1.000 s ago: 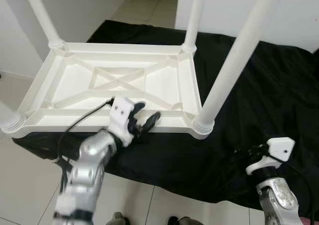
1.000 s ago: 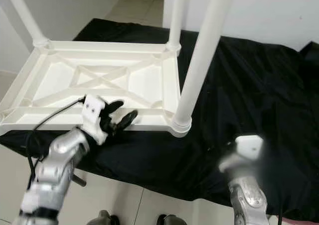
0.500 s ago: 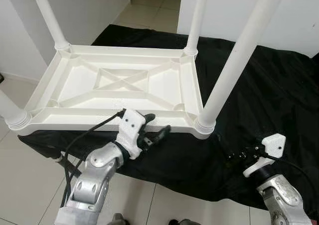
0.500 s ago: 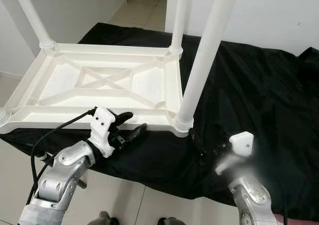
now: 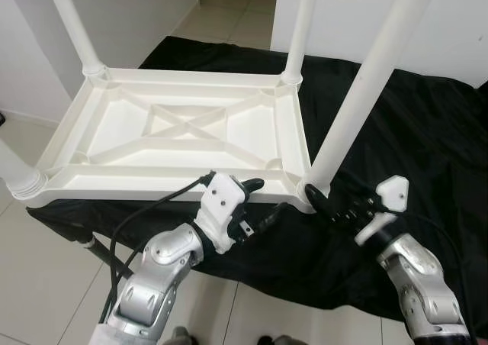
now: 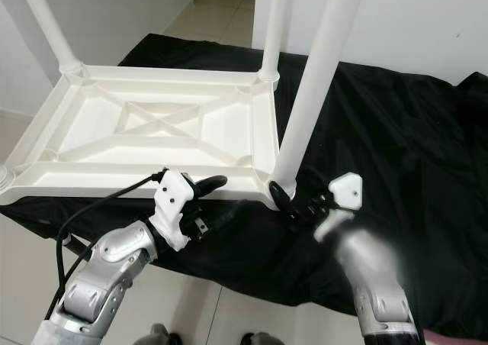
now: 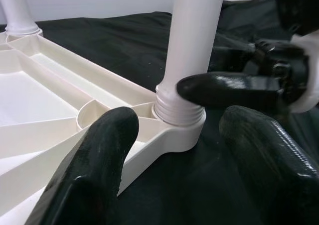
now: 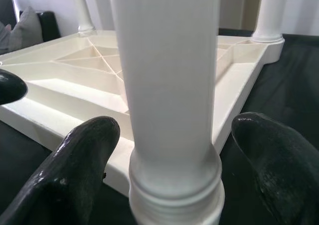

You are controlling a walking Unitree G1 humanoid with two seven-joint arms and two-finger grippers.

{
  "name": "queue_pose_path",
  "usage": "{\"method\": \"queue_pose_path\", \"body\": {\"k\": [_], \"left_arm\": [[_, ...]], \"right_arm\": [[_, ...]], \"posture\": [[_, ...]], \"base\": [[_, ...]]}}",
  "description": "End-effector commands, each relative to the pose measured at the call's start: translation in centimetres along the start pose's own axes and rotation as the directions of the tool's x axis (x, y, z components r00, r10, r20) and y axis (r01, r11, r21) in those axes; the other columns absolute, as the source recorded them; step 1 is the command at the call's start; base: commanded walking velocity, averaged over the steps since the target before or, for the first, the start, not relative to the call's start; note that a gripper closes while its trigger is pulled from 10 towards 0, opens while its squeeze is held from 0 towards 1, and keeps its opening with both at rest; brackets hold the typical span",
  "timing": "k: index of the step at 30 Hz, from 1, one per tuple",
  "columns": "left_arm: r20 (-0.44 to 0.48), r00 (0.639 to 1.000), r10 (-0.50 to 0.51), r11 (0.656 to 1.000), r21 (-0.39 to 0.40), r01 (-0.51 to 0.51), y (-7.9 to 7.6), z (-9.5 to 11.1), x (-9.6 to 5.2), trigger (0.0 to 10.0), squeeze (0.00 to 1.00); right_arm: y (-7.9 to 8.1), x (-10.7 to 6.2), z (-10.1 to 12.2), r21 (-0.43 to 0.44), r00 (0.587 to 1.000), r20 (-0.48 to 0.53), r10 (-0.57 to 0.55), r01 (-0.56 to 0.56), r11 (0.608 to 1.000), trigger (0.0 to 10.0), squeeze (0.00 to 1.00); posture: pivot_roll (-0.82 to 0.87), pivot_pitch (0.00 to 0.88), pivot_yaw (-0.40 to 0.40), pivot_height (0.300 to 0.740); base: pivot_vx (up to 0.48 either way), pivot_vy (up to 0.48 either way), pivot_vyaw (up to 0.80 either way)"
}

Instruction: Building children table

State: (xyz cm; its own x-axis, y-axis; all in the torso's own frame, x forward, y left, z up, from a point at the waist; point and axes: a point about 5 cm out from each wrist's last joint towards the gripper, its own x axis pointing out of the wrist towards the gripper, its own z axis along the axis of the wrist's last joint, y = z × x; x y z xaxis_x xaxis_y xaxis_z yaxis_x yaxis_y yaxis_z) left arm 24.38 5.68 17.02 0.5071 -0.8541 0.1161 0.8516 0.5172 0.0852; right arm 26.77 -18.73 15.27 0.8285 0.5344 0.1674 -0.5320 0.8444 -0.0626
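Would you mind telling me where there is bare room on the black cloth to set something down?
The black cloth lies bare to the robot's right of the upturned table. The table's near right leg is crowded: the right tool straddles its base and the left tool sits beside it.

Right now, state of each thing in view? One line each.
White plastic children's table: upside down on the cloth, legs pointing up.
Near-right white leg: upright, seated in its corner socket.
Black cloth: spread under the table.
Left claw: open, at the table's near edge.
Right claw: open, fingers either side of the near-right leg.
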Motion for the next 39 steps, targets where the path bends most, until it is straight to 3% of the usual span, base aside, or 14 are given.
{"method": "queue_pose_path", "body": {"k": [1, 7, 14, 15, 16, 17, 18, 19, 21, 32, 33, 34, 35, 39], "left_arm": [[0.001, 0.990, -0.143, 0.990, -0.017, 0.143, -1.0, 0.2, 0.0, 10.0, 0.00], [0.005, 0.988, -0.155, 0.988, -0.008, 0.155, -1.2, 0.5, 0.1, 10.0, 0.00], [-0.030, 0.988, -0.149, 0.989, 0.012, 0.149, -1.1, 0.2, 0.0, 10.0, 0.00], [-0.039, 0.988, -0.152, 0.988, 0.005, 0.153, -1.3, 0.1, 0.0, 10.0, 0.00], [-0.039, 0.988, -0.152, 0.988, 0.005, 0.153, -1.3, 0.1, 0.0, 10.0, 0.00], [-0.051, 0.988, -0.143, 0.990, 0.001, 0.143, -1.3, 0.0, 0.0, 10.0, 0.00], [-0.060, 0.989, -0.138, 0.990, -0.012, 0.137, -1.3, -0.1, 0.0, 10.0, 0.00], [-0.060, 0.989, -0.138, 0.990, -0.012, 0.137, -1.3, -0.1, 0.0, 10.0, 0.00], [-0.074, 0.987, -0.140, 0.990, -0.012, 0.139, -1.3, -0.2, 0.2, 10.0, 0.00], [-0.095, 0.985, -0.142, 0.989, 0.027, 0.145, -1.0, -0.4, 0.7, 10.0, 0.00], [-0.099, 0.985, -0.138, 0.989, 0.034, 0.142, -0.9, -0.4, 0.7, 10.0, 0.00], [-0.099, 0.985, -0.138, 0.989, 0.034, 0.142, -0.9, -0.4, 0.7, 10.0, 0.00], [-0.125, 0.986, -0.108, 0.992, 0.052, 0.115, -0.6, -0.7, 0.7, 10.0, 0.00], [-0.132, 0.987, -0.089, 0.994, 0.049, 0.096, -0.4, -0.8, 0.7, 10.0, 0.00]], "right_arm": [[0.2, 0.1, -0.8, 0.005, 0.999, -0.033, 0.019, -0.019, 1.000, 10.0, 0.00], [-0.1, 2.0, -0.8, -0.005, 0.997, -0.031, 0.069, -0.069, 0.998, 10.0, 0.00], [-1.0, 2.9, -0.7, -0.039, 0.995, -0.041, 0.093, -0.094, 0.995, 10.0, 0.00], [-1.3, 3.0, -0.6, -0.047, 0.995, -0.040, 0.094, -0.096, 0.994, 7.6, 0.00], [-1.3, 3.0, -0.6, -0.047, 0.995, -0.040, 0.094, -0.096, 0.994, 7.6, 0.00], [-1.5, 3.1, -0.5, -0.051, 0.995, -0.037, 0.096, -0.098, 0.994, 6.6, 0.00], [-1.6, 3.2, -0.4, -0.055, 0.994, -0.036, 0.102, -0.104, 0.993, 3.9, 0.00], [-1.6, 3.2, -0.4, -0.055, 0.994, -0.036, 0.102, -0.104, 0.993, 3.9, 0.00], [-1.8, 3.3, -0.5, -0.063, 0.994, -0.037, 0.103, -0.105, 0.992, 0.0, 0.00], [-2.0, 3.1, -1.0, -0.061, 0.995, -0.040, 0.094, -0.097, 0.993, 0.0, 0.00], [-2.0, 3.1, -1.0, -0.064, 0.996, -0.038, 0.081, -0.084, 0.994, 9.4, 0.00], [-2.0, 3.1, -1.0, -0.064, 0.996, -0.038, 0.081, -0.084, 0.994, 9.4, 0.00], [-1.9, 2.5, -0.9, -0.043, 1.000, -0.014, 0.013, -0.014, 0.999, 10.0, 0.00], [-2.0, 1.9, -0.7, -0.027, 0.999, -0.008, -0.054, 0.054, 0.998, 10.0, 0.00]], "posture": [[0.01, 0.113, -0.026, 0.740], [0.02, 0.111, -0.036, 0.740], [0.04, 0.111, -0.044, 0.740], [0.04, 0.110, -0.048, 0.740], [0.04, 0.110, -0.048, 0.740], [0.04, 0.110, -0.048, 0.740], [0.03, 0.106, -0.045, 0.740], [0.03, 0.106, -0.045, 0.740], [0.03, 0.101, -0.042, 0.740], [0.02, 0.099, -0.036, 0.740], [0.01, 0.110, -0.031, 0.740], [0.01, 0.110, -0.031, 0.740], [0.02, 0.113, -0.032, 0.740], [0.01, 0.112, -0.034, 0.740]], "base": [[0.000, 0.000, 0.00], [0.000, 0.000, 0.00], [0.000, 0.000, 0.00], [0.000, 0.000, 0.00], [0.000, 0.000, 0.00], [0.000, 0.000, 0.00], [0.000, 0.000, 0.00], [0.000, 0.000, 0.00], [0.000, 0.000, 0.00], [0.000, 0.000, 0.00], [0.000, 0.000, 0.00], [0.000, 0.000, 0.00], [0.000, 0.000, 0.00], [0.000, 0.000, 0.00]]}}
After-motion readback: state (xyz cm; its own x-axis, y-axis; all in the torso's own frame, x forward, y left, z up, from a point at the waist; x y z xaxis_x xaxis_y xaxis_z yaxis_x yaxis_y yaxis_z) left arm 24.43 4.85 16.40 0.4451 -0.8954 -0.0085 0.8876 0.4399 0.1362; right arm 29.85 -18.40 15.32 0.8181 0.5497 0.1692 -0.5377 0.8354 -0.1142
